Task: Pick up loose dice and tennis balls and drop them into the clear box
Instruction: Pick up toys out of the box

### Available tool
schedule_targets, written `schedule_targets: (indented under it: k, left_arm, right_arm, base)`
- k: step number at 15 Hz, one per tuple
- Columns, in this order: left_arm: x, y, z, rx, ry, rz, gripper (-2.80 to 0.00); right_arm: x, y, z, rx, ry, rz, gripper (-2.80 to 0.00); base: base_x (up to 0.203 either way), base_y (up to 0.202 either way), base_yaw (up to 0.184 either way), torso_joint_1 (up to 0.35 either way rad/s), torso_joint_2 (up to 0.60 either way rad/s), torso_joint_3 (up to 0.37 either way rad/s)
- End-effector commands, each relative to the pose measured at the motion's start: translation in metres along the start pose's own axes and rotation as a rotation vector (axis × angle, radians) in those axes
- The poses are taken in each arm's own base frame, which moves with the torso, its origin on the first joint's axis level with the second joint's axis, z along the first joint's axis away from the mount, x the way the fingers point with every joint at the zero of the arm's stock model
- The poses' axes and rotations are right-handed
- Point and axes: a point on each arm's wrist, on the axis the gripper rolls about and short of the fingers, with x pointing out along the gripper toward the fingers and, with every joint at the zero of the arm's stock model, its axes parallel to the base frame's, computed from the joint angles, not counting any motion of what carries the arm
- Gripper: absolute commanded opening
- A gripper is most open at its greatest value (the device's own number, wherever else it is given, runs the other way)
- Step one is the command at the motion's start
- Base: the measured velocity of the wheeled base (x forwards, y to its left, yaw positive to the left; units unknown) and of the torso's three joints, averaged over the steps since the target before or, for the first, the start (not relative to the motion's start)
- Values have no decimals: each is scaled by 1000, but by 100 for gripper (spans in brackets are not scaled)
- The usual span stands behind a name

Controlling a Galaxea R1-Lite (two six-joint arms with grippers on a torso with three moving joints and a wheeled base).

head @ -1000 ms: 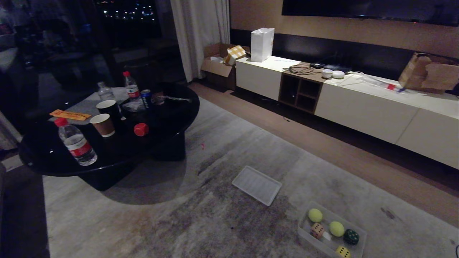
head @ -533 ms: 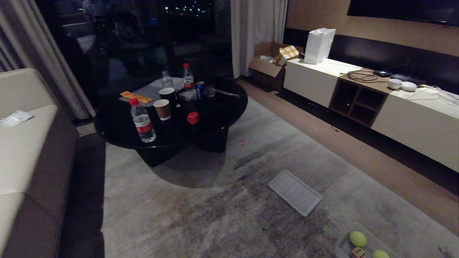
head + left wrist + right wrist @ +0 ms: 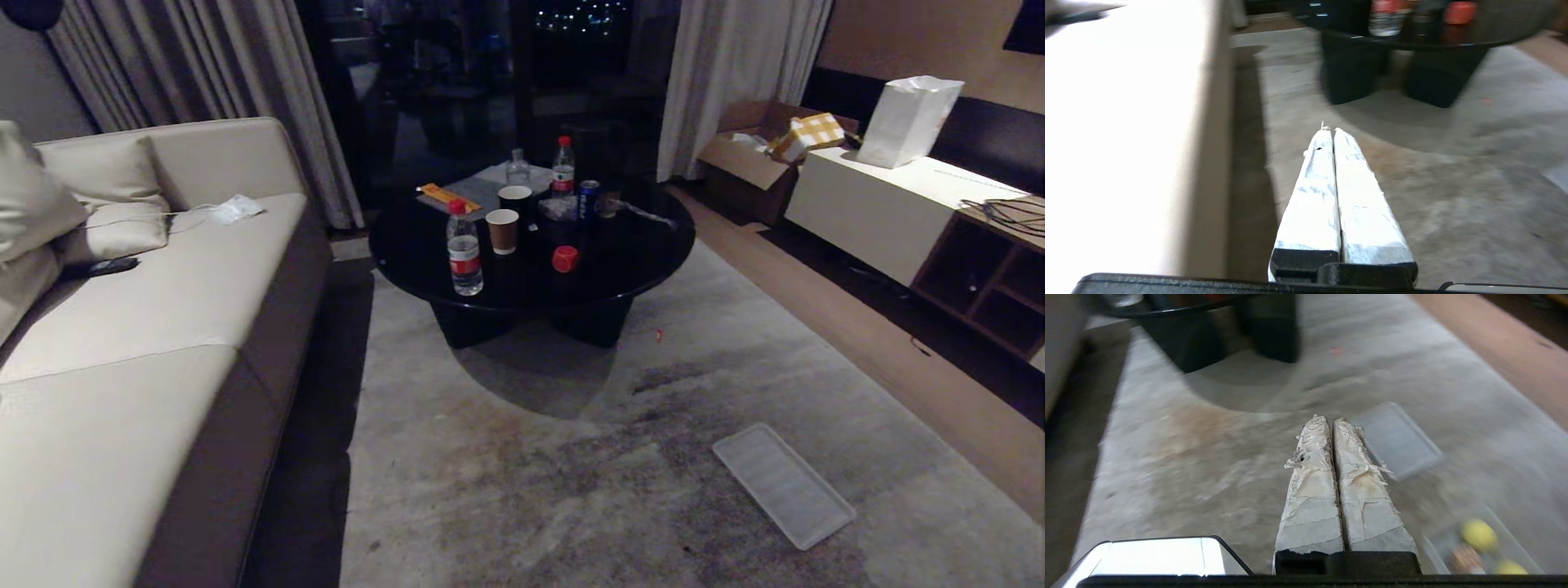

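Head view takes in a dim living room: a round black coffee table (image 3: pixel 531 269) stands on the grey rug (image 3: pixel 571 457), and on it sits a red die (image 3: pixel 565 259), near the front edge, just right of a water bottle (image 3: pixel 464 255) and a brown paper cup (image 3: pixel 501 230). A cream sofa (image 3: pixel 147 327) fills the left side. On the rug, right of the table and well apart from it, lies the flat ribbed lid (image 3: pixel 784 484).

Neither arm shows from the head. Left gripper (image 3: pixel 1333 130), seen from its own wrist, has its two taped fingers pressed flat together, nothing between them, hanging over the rug beside the sofa's edge.

Right gripper (image 3: pixel 1329 418) is the same story, fingers together and empty, above the rug with the lid just beyond its tips. Off to its side, blurred, is the clear box (image 3: pixel 1502 539), with two yellow-green tennis balls (image 3: pixel 1479 534) inside and what looks like the beige-pink die (image 3: pixel 1462 557) beside them.
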Motion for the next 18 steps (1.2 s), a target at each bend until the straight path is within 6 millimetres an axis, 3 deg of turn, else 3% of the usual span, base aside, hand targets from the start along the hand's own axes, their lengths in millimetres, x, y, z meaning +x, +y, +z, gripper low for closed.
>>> schedule_targets:
  k: [1, 8, 14, 18]
  left_arm:
    - [0, 0, 0, -1, 3, 1, -280]
    - [0, 0, 0, -4, 3, 2, -280]
    - [0, 0, 0, -13, 3, 4, -280]
    - [0, 0, 0, -13, 3, 4, -280]
  right_arm:
    - [0, 0, 0, 0, 3, 2, -280]
    - [0, 0, 0, 0, 1, 1, -280]
    - [0, 0, 0, 0, 3, 2, -280]
    - [0, 0, 0, 2, 2, 1, -280]
  base:
    - [0, -6, 162, 2, 7, 2]
    - [0, -7, 148, 3, 3, 2]
    - [0, 0, 0, 0, 0, 0]
    - [162, 0, -1, 1, 4, 7]
